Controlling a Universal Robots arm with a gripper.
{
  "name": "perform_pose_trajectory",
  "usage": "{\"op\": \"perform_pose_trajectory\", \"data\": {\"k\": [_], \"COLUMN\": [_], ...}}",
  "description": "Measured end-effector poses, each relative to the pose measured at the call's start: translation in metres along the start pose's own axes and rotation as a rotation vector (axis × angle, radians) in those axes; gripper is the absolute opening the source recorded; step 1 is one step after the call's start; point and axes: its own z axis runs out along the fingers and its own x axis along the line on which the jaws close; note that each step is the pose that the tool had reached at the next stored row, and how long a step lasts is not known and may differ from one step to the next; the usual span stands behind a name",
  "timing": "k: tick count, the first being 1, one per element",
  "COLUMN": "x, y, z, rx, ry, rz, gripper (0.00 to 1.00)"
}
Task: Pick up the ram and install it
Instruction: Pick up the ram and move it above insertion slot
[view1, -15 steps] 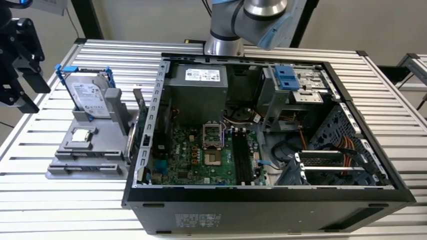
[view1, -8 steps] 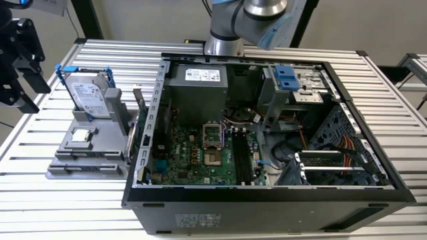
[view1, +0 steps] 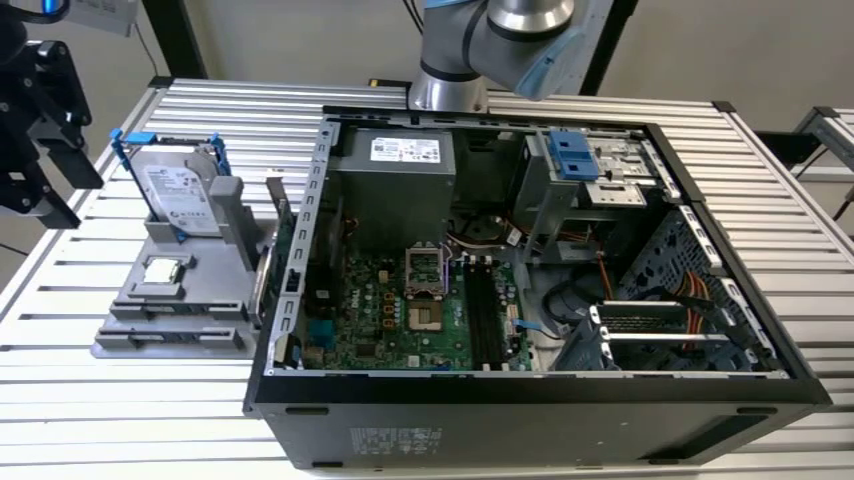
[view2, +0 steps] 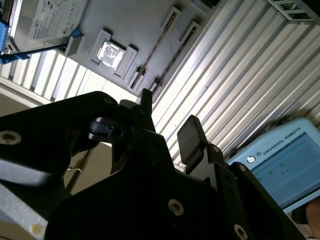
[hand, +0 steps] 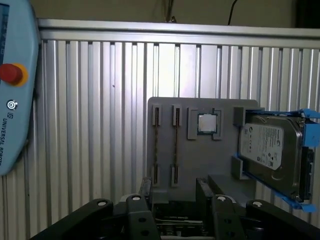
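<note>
Two slim ram sticks stand on edge in the slots of a grey fixture plate (hand: 190, 165). The first wrist view shows them at ram (hand: 156, 145) and ram (hand: 175, 145), and one shows as a thin ram strip (view2: 152, 50) in the second wrist view. My gripper (hand: 174, 186) hovers above the fixture, just off the sticks' near ends. It is open, with nothing between its black fingers (view2: 190, 135). In the exterior view the gripper (view1: 54, 175) hangs at the far left, over the fixture (view1: 174, 335).
The fixture also carries a small square silver chip (hand: 205, 123) and a silver hard drive in a blue frame (hand: 270, 150). An open computer case (view1: 747, 395) with black motherboard slots (view1: 481, 310) fills the table's middle. A light-blue teach pendant (hand: 15, 100) lies on the ribbed table.
</note>
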Motion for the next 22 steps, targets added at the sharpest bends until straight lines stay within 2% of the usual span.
{"op": "perform_pose_trajectory", "data": {"k": [22], "x": [-0.0018], "y": [0.0], "z": [0.006], "rx": [0.0002], "ry": [0.0033], "rz": [0.002], "gripper": [1.0]}}
